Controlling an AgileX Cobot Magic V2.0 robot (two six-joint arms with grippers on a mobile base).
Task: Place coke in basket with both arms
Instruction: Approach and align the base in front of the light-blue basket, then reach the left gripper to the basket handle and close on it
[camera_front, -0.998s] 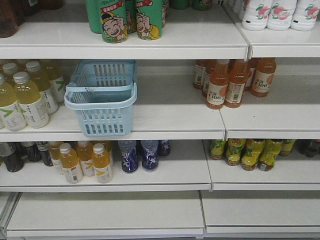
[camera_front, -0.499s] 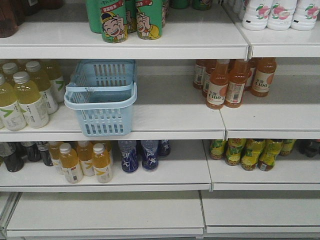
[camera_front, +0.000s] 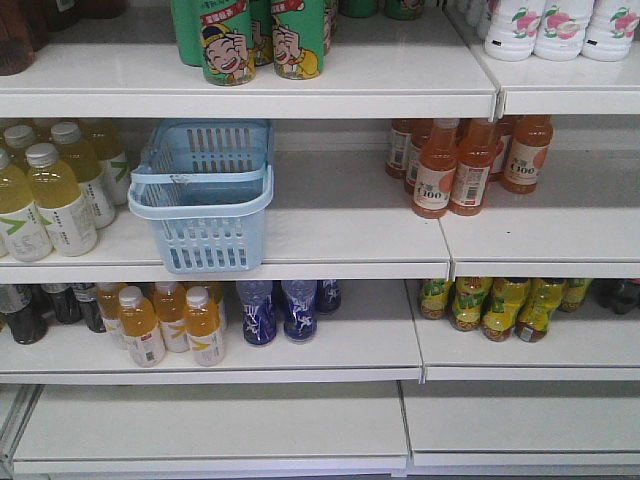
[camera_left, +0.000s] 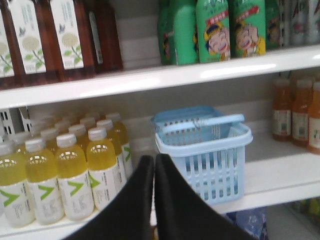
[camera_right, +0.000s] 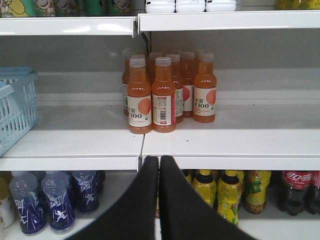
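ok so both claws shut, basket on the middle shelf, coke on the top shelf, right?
Not top: the coke stands on the lower shelf, as the right wrist view shows. Basket, left claw and right claw are as said.

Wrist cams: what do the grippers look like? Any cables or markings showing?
Left gripper and right gripper look alike: two matte-black fingers each, broad-based, tapering to narrow tips. No cables or markings visible.
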